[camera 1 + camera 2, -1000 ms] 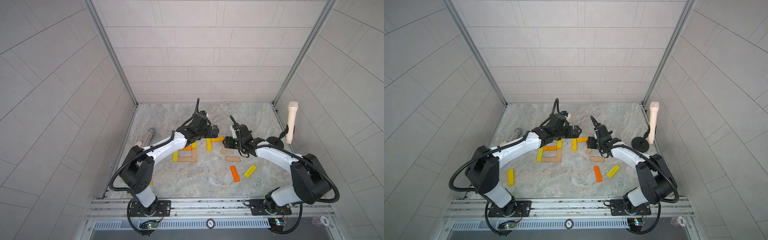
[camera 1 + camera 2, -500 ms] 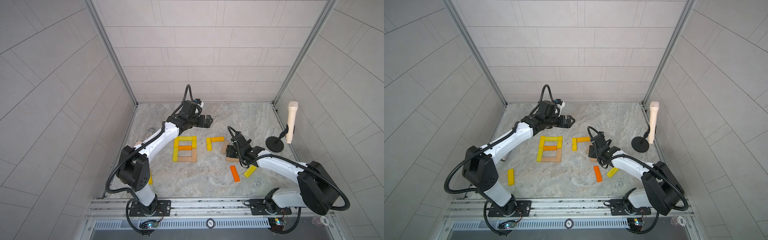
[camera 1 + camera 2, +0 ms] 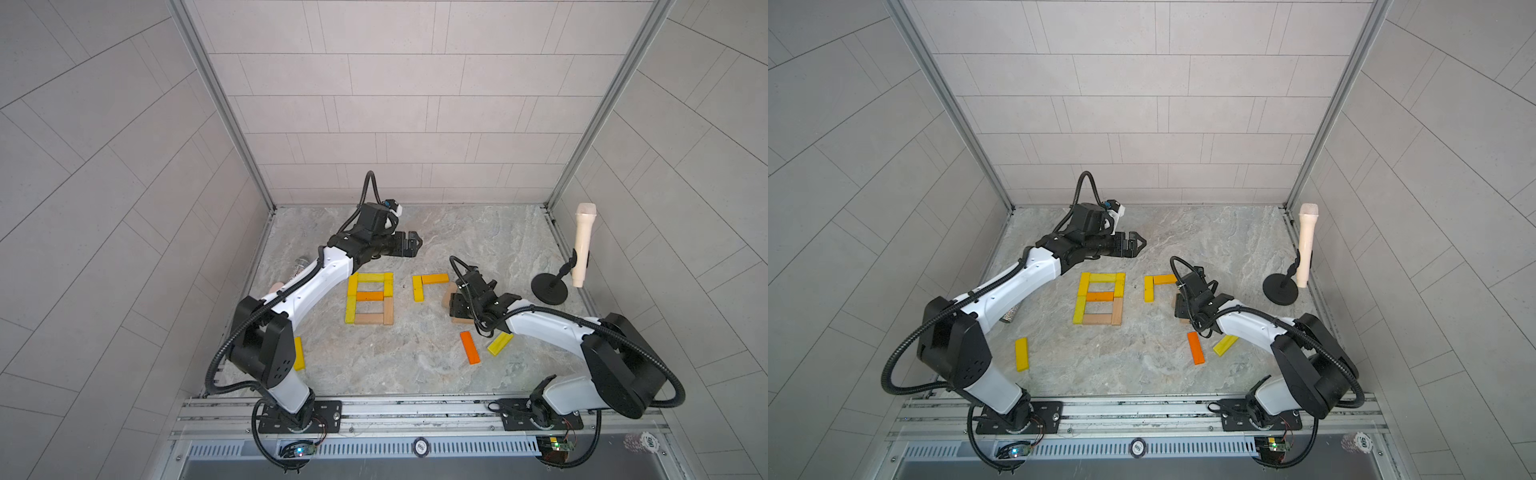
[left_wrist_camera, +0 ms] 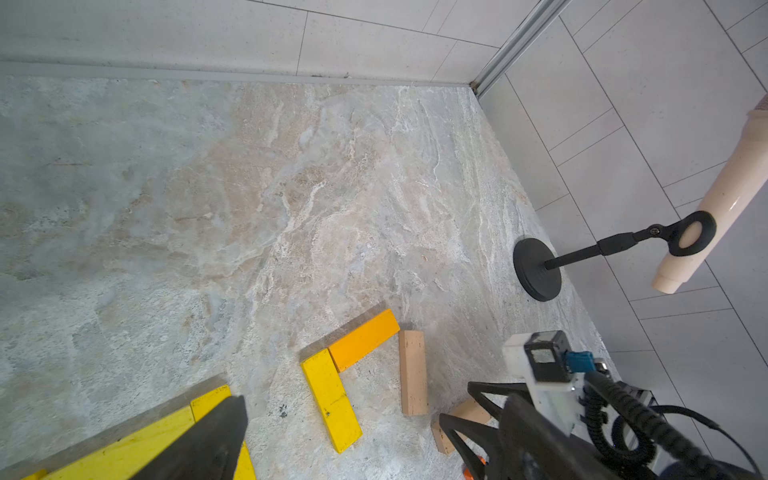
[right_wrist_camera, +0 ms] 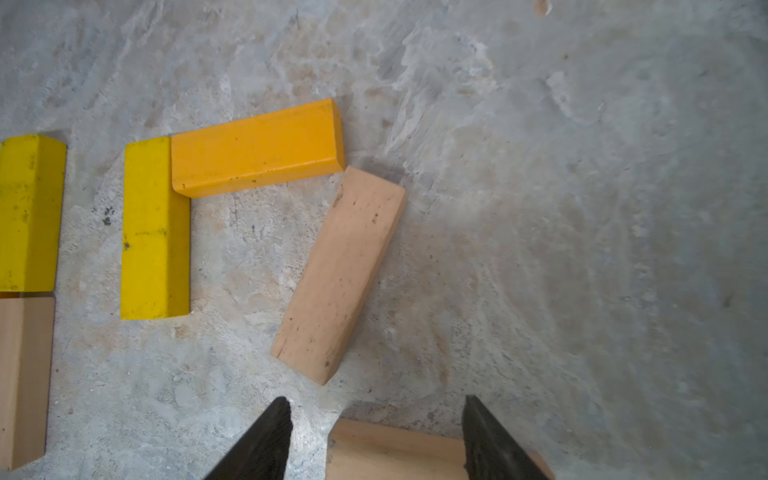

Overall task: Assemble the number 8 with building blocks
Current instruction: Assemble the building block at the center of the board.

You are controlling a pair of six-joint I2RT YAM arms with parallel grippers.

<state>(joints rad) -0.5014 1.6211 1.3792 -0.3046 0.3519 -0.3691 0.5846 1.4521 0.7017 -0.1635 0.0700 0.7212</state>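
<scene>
Hanging spread wide and empty in both top views, the left gripper (image 3: 413,246) sits beyond the eight of building blocks (image 3: 370,296). Left wrist: yellow block (image 4: 331,399) and orange block (image 4: 364,339) meet cornerwise. Right wrist: right gripper (image 5: 374,411) straddles a tan block (image 5: 395,451), jaws parted, unclamped.

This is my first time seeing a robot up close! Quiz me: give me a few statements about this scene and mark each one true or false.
1. A figure eight made of seven blocks lies finished. True.
2. The left hand grips a yellow block. False: it is open and empty.
3. The cream microphone sits in a black stand. True.
4. The tan block next to the orange block lies square to it. False: it is tilted.
5. The right hand hovers over a yellow block. False: it is open, with a second tan block beneath it.
</scene>
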